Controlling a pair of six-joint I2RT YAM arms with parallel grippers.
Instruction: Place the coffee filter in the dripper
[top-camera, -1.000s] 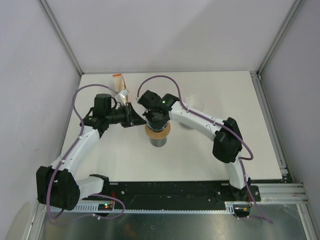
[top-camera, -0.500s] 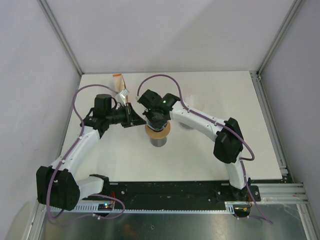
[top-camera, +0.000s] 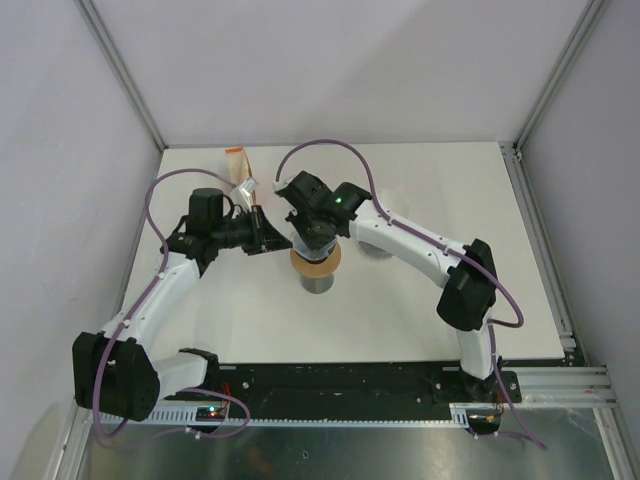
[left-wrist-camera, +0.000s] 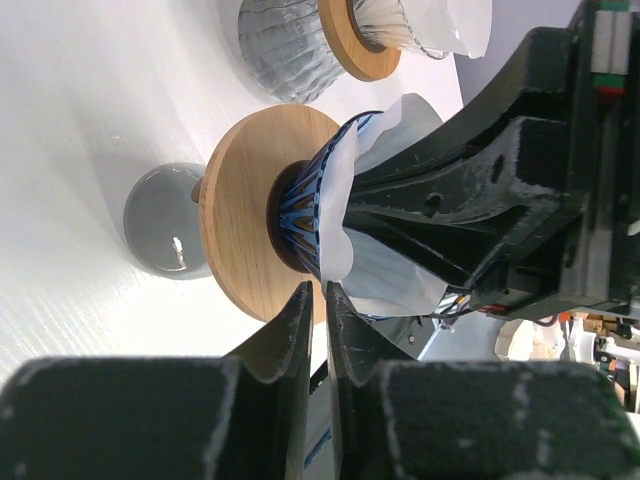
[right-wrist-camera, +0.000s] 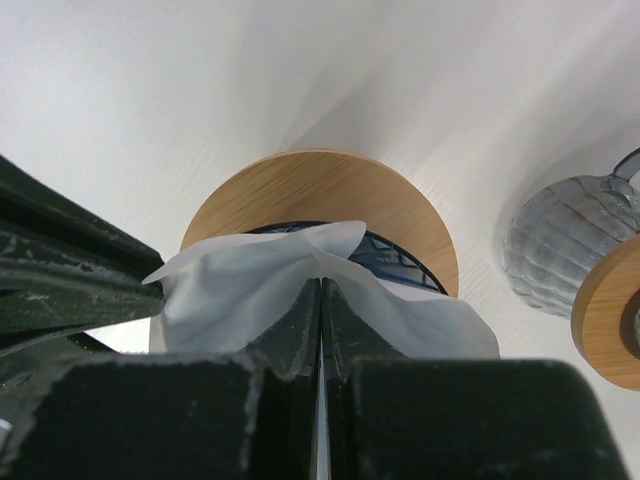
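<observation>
The dripper, blue-patterned with a round wooden collar, stands on a grey base at the table's middle. It also shows in the left wrist view and the right wrist view. The white coffee filter lies crumpled over the dripper's mouth, and shows in the left wrist view too. My right gripper is directly above the dripper, shut but empty, rising out of the filter. My left gripper is shut just left of the dripper, its tips at the filter's edge; I cannot tell if it pinches it.
A ribbed glass server with a second wood-ringed dripper stands just right of the task dripper, seen in the right wrist view as well. An orange and white packet lies at the back left. Walls enclose the table.
My right arm has shifted slightly to the right and its wrist has turned a little above the dripper. My left arm has not moved.
</observation>
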